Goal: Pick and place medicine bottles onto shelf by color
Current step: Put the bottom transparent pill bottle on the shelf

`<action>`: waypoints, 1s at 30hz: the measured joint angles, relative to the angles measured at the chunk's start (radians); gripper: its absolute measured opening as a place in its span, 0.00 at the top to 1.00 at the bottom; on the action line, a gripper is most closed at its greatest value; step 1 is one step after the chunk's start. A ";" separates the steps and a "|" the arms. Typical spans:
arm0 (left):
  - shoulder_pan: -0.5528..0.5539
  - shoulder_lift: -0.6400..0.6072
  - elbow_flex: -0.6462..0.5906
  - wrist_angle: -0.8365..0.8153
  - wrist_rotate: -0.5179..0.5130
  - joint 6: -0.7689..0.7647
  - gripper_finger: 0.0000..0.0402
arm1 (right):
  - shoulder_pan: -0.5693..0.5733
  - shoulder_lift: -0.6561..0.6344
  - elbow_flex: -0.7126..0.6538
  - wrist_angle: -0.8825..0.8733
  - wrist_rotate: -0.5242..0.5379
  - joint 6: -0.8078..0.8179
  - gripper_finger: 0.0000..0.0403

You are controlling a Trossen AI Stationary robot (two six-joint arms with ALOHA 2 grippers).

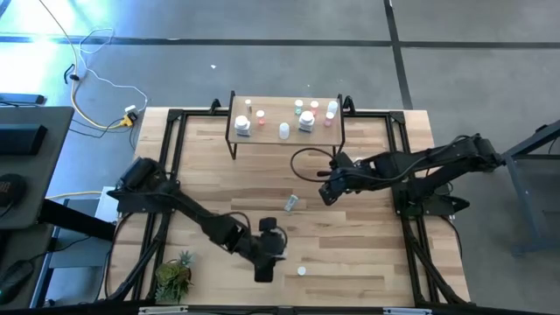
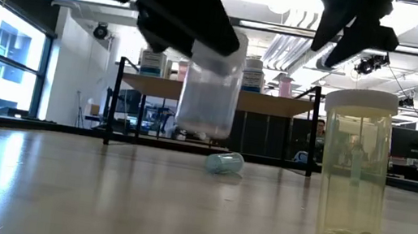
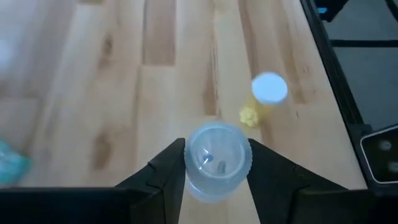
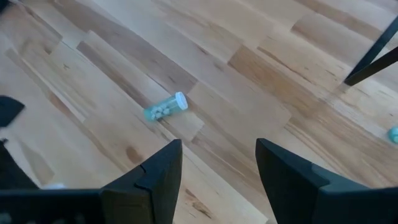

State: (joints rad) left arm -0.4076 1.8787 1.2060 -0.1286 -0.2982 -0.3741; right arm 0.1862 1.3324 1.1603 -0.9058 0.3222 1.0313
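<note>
A clear bottle (image 3: 217,163) with a pale cap hangs above the table's near middle, with my left gripper (image 1: 269,249) shut on it. A yellowish vial (image 1: 301,271) with a white cap stands upright on the table just to its right, toward the near edge. A teal vial (image 1: 290,202) lies on its side at mid-table. My right gripper (image 1: 325,194) hovers open beyond and to the right of that vial, touching nothing. The shelf (image 1: 271,136) stands at the far edge on thin black legs and carries several small bottles. My left gripper pinches the clear bottle between its two fingers (image 3: 173,163), one on each side of the upper wall (image 3: 191,168) just under the cap. The fingers slant down from the table's left. The bottle hangs nearly upright below them, its base (image 2: 203,126) lifted clear of the table.
A small potted plant (image 1: 173,276) sits at the near left corner. The black frame rails (image 1: 171,166) run along the table's sides. Bare wood lies between the shelf and the teal vial (image 4: 165,107).
</note>
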 joint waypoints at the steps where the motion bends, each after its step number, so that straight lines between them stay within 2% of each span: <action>1: 0.010 -0.013 0.000 -0.005 0.000 0.015 0.66 | 0.000 0.003 0.000 0.000 0.000 0.000 0.52; 17: 0.237 -0.268 0.000 -0.180 -0.027 0.299 0.66 | -0.003 0.002 0.011 0.073 0.004 0.026 0.52; 25: 0.398 -0.424 0.000 -0.264 -0.027 0.444 0.66 | -0.045 0.001 0.077 0.079 0.110 -0.017 0.52; 30: 0.498 -0.490 -0.002 -0.310 -0.026 0.482 0.66 | -0.096 0.001 0.115 0.080 0.133 -0.064 0.52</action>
State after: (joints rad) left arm 0.0903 1.3891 1.2045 -0.4382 -0.3245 0.1082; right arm 0.0902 1.3338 1.2752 -0.8256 0.4547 0.9671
